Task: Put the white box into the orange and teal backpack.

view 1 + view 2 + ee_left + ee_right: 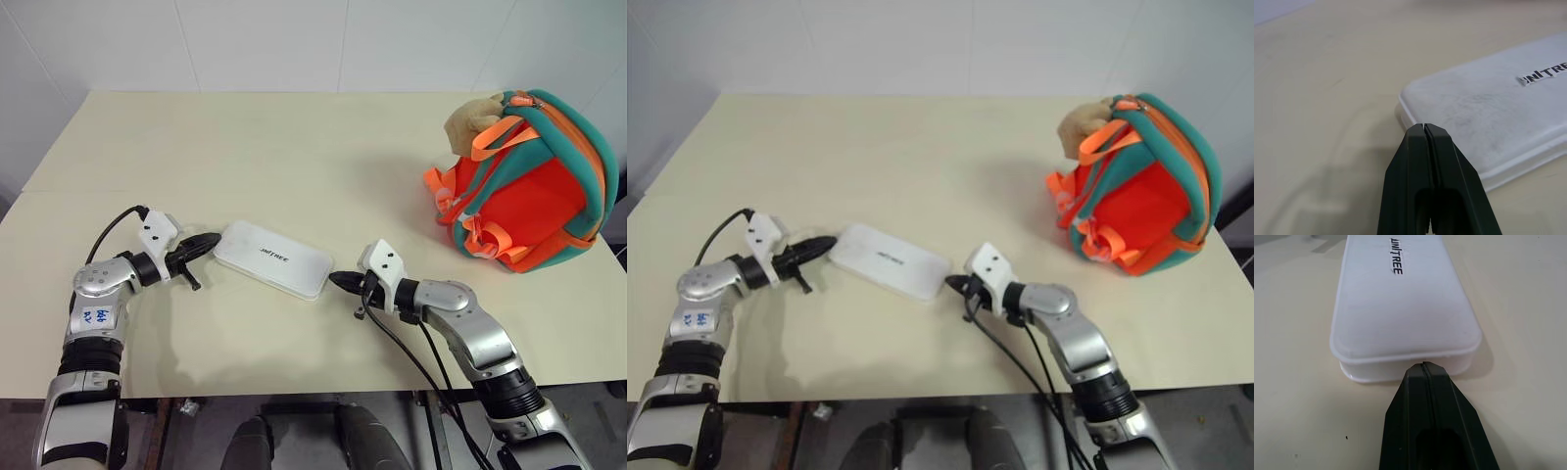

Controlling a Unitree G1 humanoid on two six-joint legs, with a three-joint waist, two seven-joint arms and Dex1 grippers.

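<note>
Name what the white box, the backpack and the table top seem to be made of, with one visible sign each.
White box: probably matte moulded plastic; rounded corners, seam, faint scuffs.
Backpack: soft fabric, apparently padded, with webbing straps; it sags and bulges.
Table top: smooth cream laminate or painted board, perhaps; even, low sheen.

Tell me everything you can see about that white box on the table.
The white box is a slim, flat rectangular case with rounded corners, looking like matte plastic, with small dark lettering on its top and a seam running around its side. It is closed and lies flat on the beige table, angled across it, well apart from the backpack. The left gripper and the right gripper, each with jaws shut, point at its two short ends; whether they touch it is unclear.
</note>
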